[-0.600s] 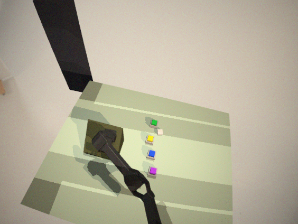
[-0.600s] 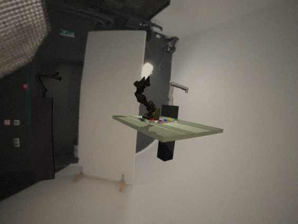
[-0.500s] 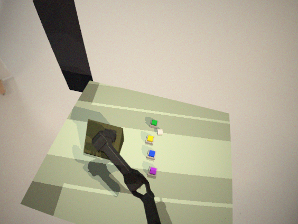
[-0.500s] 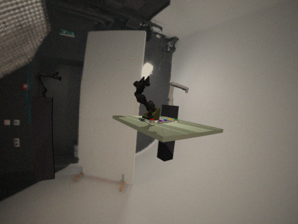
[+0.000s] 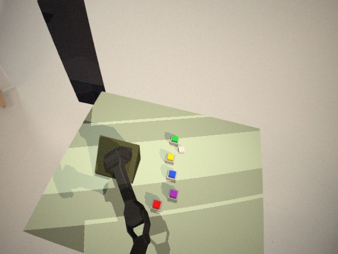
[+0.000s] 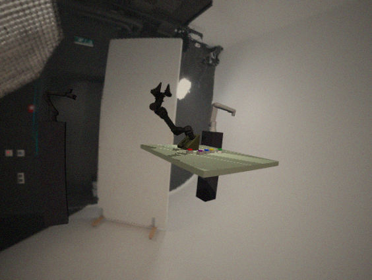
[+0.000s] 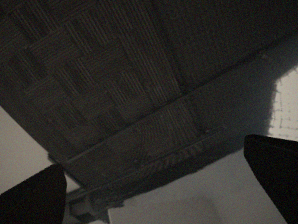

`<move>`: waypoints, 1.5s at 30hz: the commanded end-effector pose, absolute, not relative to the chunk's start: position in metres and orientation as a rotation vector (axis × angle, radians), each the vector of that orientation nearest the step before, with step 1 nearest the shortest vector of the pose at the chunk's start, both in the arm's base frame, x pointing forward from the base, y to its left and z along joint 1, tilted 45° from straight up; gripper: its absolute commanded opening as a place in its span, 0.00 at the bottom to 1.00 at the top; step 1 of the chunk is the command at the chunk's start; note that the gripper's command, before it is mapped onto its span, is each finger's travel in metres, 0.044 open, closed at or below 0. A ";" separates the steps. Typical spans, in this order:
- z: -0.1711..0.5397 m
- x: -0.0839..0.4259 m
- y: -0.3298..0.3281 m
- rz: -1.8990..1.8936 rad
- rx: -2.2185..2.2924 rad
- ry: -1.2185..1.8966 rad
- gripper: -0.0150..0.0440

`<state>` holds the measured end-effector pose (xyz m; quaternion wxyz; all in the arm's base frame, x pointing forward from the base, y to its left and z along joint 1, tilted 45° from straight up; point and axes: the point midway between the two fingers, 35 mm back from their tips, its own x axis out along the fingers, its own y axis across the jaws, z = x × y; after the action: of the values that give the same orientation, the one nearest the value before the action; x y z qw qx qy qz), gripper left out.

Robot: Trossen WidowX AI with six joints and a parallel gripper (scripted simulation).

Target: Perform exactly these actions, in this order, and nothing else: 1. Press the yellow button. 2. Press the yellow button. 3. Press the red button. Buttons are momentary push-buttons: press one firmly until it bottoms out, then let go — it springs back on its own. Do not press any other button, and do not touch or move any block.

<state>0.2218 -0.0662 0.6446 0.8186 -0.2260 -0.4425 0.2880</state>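
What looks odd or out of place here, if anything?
The gripper is raised high and pointing upward, open and empty, far from the yellow button. A small white block sits close beside the green button. Nothing looks spilled or damaged.

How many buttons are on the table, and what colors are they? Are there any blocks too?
green button: 1
yellow button: 1
blue button: 1
purple button: 1
red button: 1
white block: 1
Total: 5 buttons and 1 block, 6 things.
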 end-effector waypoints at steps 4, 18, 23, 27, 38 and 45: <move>0.659 0.132 0.011 0.685 -0.590 -0.948 0.93; 0.586 0.052 0.207 0.840 -0.825 -0.677 0.93; 0.529 0.063 0.271 0.865 -0.893 -0.487 0.93; 0.475 0.084 0.311 0.861 -0.932 -0.306 0.93; 0.306 0.173 0.350 0.707 -0.948 0.262 0.93; 0.196 0.227 0.319 0.489 -0.889 0.637 0.93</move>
<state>0.2058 0.3381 0.2442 0.8278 -0.4325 0.2227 0.2794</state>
